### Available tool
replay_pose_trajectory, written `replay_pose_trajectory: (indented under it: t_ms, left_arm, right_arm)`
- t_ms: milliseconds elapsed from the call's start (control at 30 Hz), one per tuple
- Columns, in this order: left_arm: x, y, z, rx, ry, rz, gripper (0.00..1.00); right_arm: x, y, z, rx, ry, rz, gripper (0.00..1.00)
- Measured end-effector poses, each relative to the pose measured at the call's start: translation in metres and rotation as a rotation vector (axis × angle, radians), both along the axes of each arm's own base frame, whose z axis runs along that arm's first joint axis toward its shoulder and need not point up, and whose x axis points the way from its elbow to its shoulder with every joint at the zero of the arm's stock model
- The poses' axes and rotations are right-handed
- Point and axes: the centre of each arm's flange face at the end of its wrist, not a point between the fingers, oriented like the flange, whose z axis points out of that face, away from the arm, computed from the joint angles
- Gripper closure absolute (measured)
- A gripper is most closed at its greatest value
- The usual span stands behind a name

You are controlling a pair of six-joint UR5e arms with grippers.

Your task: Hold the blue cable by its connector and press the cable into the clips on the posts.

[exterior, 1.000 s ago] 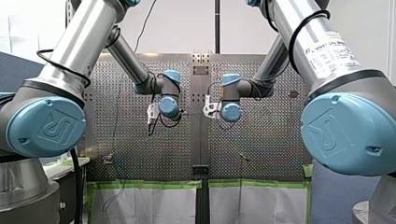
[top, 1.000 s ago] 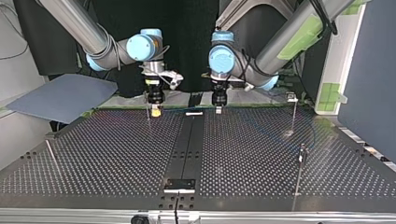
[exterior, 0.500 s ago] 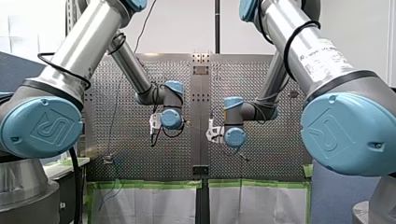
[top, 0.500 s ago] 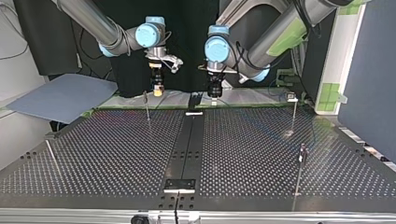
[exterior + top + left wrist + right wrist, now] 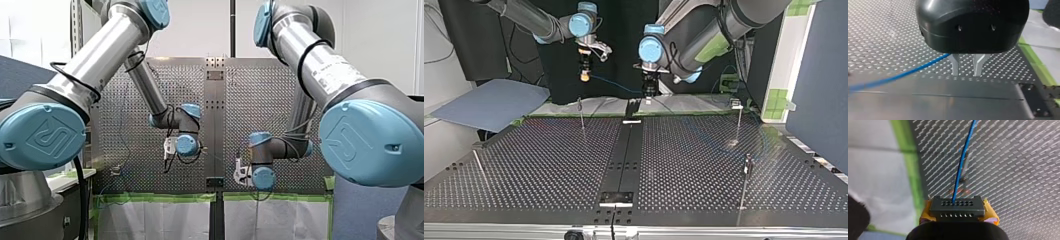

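Perforated metal bench (image 5: 539,165), seen in the top view. A dark unperforated strip (image 5: 623,155) runs down its middle, carrying a small white bar (image 5: 632,121) at the far end and a black plate (image 5: 616,198) at the near end. Four thin posts stand on the bench: far-left post (image 5: 581,116), far-right post (image 5: 738,124) topped by a clip (image 5: 737,105), near-right post (image 5: 744,187), and near-left post (image 5: 480,169). In the front view, green tape (image 5: 155,197) lines the bench's lower edge.
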Motion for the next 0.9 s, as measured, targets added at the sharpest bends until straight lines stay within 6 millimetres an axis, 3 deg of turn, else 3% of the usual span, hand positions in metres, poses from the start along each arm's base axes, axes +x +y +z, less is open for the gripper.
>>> replay_pose_trajectory:
  t_ms: [133, 400, 667, 900]
  left_arm:
    - [0.000, -0.005, -0.011, 0.002, -0.002, -0.008, 0.66]
    - [0.003, -0.025, -0.027, 0.007, -0.007, -0.027, 0.64]
    - [0.006, -0.044, -0.023, -0.001, -0.032, -0.023, 0.62]
    - [0.003, -0.068, -0.042, 0.028, -0.014, -0.028, 0.62]
  right_arm:
    - [-0.018, 0.012, -0.019, 0.025, 0.014, -0.016, 1.00]
    - [-0.052, 0.018, -0.030, 0.033, 0.024, -0.034, 1.00]
    - [-0.072, -0.012, -0.028, 0.008, 0.015, -0.032, 1.00]
    - [-0.085, -0.045, -0.023, -0.016, 0.015, -0.028, 1.00]
